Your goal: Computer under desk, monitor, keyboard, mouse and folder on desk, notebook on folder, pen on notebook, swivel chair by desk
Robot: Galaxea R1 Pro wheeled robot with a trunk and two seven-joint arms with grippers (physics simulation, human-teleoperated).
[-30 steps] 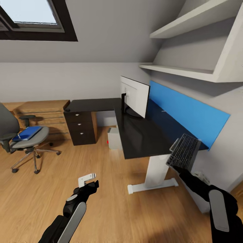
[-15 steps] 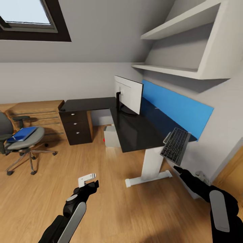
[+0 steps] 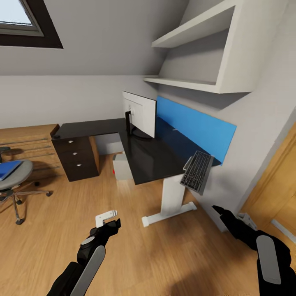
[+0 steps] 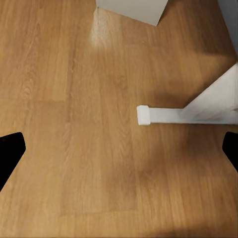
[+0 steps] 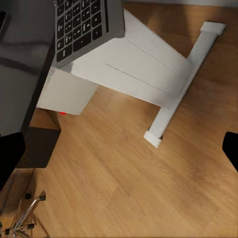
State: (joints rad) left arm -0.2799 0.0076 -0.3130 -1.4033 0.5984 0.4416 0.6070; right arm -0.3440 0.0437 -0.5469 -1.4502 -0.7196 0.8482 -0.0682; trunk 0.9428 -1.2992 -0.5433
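Observation:
The black desk (image 3: 152,156) carries the monitor (image 3: 140,112), its white back toward me. The keyboard (image 3: 197,172) lies tilted over the desk's near right corner, also seen close up (image 5: 84,27). My right gripper (image 3: 218,210) hangs open below it, apart from it. My left gripper (image 3: 107,220) is open over bare floor. The grey computer (image 3: 122,166) stands under the desk. At the left edge the blue folder (image 3: 8,169) rests on the swivel chair (image 3: 16,183). A small black lump on the desk's far left end looks like the mouse (image 3: 56,135). I cannot make out the notebook or pen.
The desk's white leg and foot (image 3: 168,205) stand on the wood floor between my arms. A dark drawer unit (image 3: 78,158) and a wooden dresser (image 3: 24,137) sit at the back left. White shelves (image 3: 193,82) hang above. An oak door (image 3: 275,189) is at the right.
The camera has turned right, so the whole scene slid left; the chair is now half cut off and the door has come into view. The keyboard stayed on the desk corner, farther from my right gripper.

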